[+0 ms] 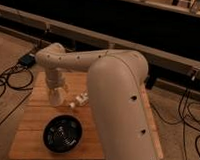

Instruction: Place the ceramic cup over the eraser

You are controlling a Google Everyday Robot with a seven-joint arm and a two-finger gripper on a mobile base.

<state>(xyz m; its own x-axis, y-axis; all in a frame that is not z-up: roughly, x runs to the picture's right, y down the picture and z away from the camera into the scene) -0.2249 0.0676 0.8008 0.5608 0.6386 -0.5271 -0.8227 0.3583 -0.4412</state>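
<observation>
Arm (118, 95): the largest thing in frame. A smooth cream shell, fat and rounded, fills the centre and lower right. Small dark holes dot its surface. A thinner segment runs to the upper left, bends at a rounded elbow and drops toward the table.

Table (35, 137): a rectangular top of pale wood planks with visible grain, in the lower left and centre. The arm covers its right part.

Background: long pale horizontal rails (95, 37) cross the upper frame against a dark wall.

Cables: dark loops (7, 83) lie on the floor at the left edge, running to a small black box (28, 59). More cables (189, 116) trail at the right edge.

Bowl (62, 134): black, round and glossy with a ribbed inside. It sits on the table's near side, lower left of centre.

Bottle (80, 99): a small white oblong lying on its side, just above and right of the bowl, close against the arm's shell.

Gripper (55, 96): at the arm's lower end over the left part of the table, above the bowl and left of the bottle. It reads as a pale rounded mass low over the wood. Whether it is apart, together or clamped on something cannot be told.

Ceramic cup: cannot be told apart from the pale mass at the gripper. Eraser: hidden, presumably behind the arm.

No readable writing or labels anywhere.
</observation>
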